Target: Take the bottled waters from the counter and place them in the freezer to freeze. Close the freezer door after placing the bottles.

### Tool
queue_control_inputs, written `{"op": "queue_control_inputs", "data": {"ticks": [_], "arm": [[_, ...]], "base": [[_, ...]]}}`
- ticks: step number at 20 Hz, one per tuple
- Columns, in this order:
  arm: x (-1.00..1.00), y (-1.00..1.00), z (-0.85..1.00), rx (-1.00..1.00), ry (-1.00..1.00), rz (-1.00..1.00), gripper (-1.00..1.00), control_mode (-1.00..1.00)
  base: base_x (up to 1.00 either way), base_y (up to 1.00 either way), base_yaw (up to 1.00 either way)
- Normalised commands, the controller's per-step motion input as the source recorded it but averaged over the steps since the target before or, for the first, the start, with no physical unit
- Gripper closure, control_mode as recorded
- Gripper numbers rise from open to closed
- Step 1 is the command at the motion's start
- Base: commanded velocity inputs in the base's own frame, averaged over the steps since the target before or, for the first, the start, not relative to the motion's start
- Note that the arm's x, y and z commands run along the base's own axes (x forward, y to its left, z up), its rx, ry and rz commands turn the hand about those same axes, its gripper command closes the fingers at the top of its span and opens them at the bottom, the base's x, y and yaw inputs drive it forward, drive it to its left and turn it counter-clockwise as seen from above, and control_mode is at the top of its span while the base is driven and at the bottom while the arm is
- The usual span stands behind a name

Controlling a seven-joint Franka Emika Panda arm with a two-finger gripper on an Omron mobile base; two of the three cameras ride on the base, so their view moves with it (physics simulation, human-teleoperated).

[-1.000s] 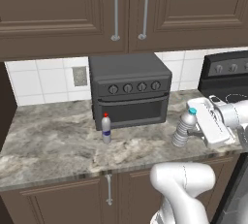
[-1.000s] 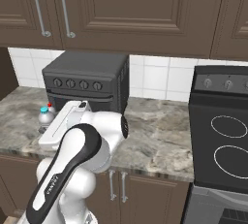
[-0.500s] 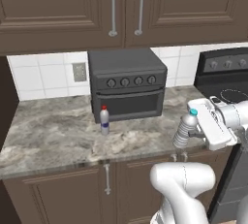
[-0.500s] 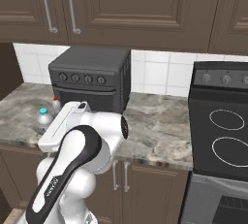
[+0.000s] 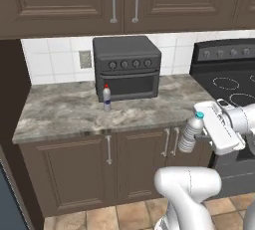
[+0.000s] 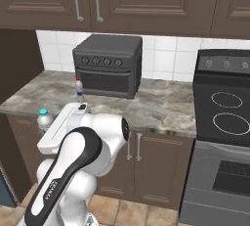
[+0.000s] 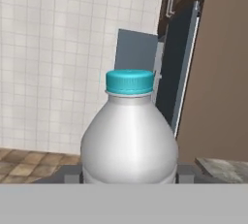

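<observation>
"FRANKA EMIKA" on robot arm (image 6: 52, 187)

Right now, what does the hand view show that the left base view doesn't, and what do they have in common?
Hand view alone: a tall blue-grey panel standing edge-on beside a white tiled wall, past the bottle.

Left base view alone: the red-capped bottle upright on the counter in front of the toaster oven, plus the stove to the right.

Both: the teal-capped bottle held in the gripper, off the counter.

Teal-capped clear bottle (image 7: 129, 136), red-capped bottle (image 5: 106, 98), grey-brown marbled counter (image 5: 64, 112).
</observation>
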Motion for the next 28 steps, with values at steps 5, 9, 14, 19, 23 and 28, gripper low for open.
{"op": "queue_control_inputs", "data": {"ticks": [5, 9, 14, 19, 23, 28], "arm": [[0.00, 0.00, 0.00, 0.00, 0.00, 0.00, 1.00, 1.00], [0.00, 0.00, 0.00, 0.00, 0.00, 0.00, 1.00, 1.00], [0.00, 0.00, 0.00, 0.00, 0.00, 0.00, 1.00, 1.00], [0.00, 0.00, 0.00, 0.00, 0.00, 0.00, 1.00, 1.00], [0.00, 0.00, 0.00, 0.00, 0.00, 0.00, 1.00, 1.00], [0.00, 0.00, 0.00, 0.00, 0.00, 0.00, 1.00, 1.00]], "base": [[-0.62, 0.33, 0.12], [-0.64, 0.35, 0.14], [-0.57, 0.34, 0.16], [-0.27, 0.77, 0.09], [0.03, 1.00, 0.00], [0.16, 1.00, 0.05]]}}
